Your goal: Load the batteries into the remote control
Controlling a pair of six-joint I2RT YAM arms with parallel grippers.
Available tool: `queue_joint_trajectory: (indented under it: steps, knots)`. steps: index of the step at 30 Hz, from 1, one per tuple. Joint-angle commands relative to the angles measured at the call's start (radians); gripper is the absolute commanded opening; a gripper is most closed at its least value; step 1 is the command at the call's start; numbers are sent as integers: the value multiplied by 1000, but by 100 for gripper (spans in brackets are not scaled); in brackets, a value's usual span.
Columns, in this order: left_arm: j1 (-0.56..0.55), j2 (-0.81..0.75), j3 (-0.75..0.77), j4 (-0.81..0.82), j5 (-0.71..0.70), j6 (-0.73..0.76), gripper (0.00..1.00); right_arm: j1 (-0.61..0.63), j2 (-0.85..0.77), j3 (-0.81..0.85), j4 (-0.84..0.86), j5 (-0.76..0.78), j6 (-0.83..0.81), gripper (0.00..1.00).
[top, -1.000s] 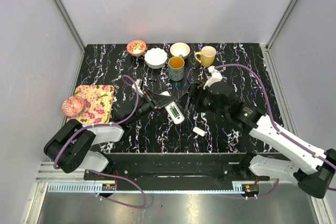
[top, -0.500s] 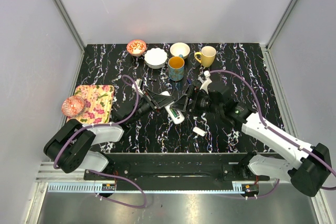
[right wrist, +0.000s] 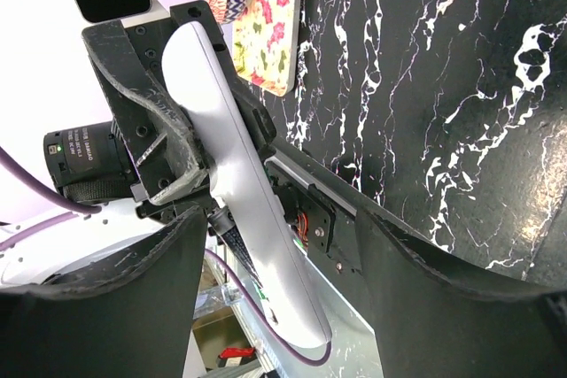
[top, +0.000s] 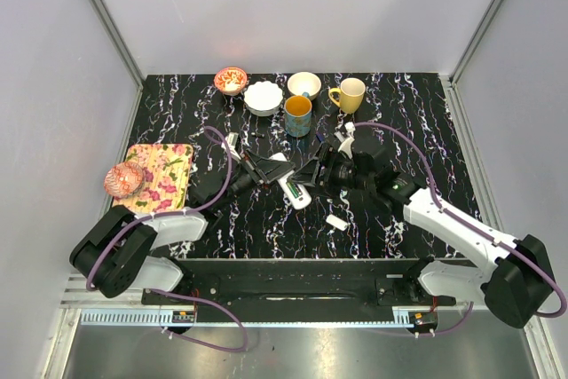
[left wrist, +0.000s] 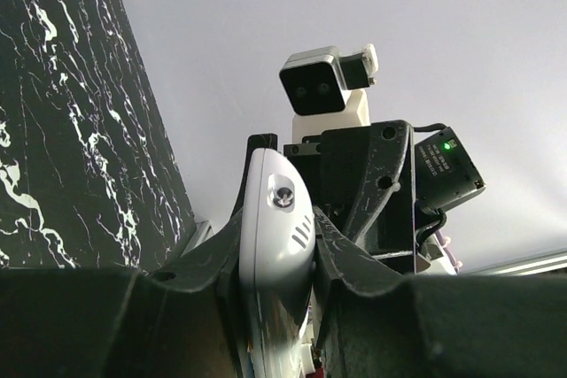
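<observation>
My left gripper (top: 277, 169) is shut on the white remote control (top: 294, 190) and holds it tilted above the middle of the table. A green battery lies in the remote's open slot. In the left wrist view the remote (left wrist: 275, 236) is clamped between both fingers (left wrist: 350, 254). My right gripper (top: 310, 177) is open, right beside the remote's free end. In the right wrist view the remote (right wrist: 239, 192) runs through the wide gap between my open right fingers (right wrist: 168, 281), with no contact that I can see. No loose battery shows.
A small white chip (top: 335, 221) lies on the table below the remote. Mugs (top: 298, 115) (top: 348, 94) and bowls (top: 264, 98) (top: 304, 84) (top: 231, 80) line the back. A floral board (top: 161, 175) and a pink patterned bowl (top: 123, 180) sit at the left.
My right gripper has moved left towards the remote, and its open fingers now flank the remote's free end. The left gripper and the remote have stayed in place.
</observation>
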Motion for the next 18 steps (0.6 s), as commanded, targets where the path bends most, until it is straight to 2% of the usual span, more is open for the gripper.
queue_joint_trajectory:
  steps: [1,8,18]
  knots:
    - [-4,-42,34,59,13,11,0,-11,3,-1,71,-29,28,73]
    - [-3,-45,35,53,12,12,0,-16,20,-5,87,-41,43,72]
    - [-3,-56,57,42,12,17,0,-16,19,-36,94,-57,49,63]
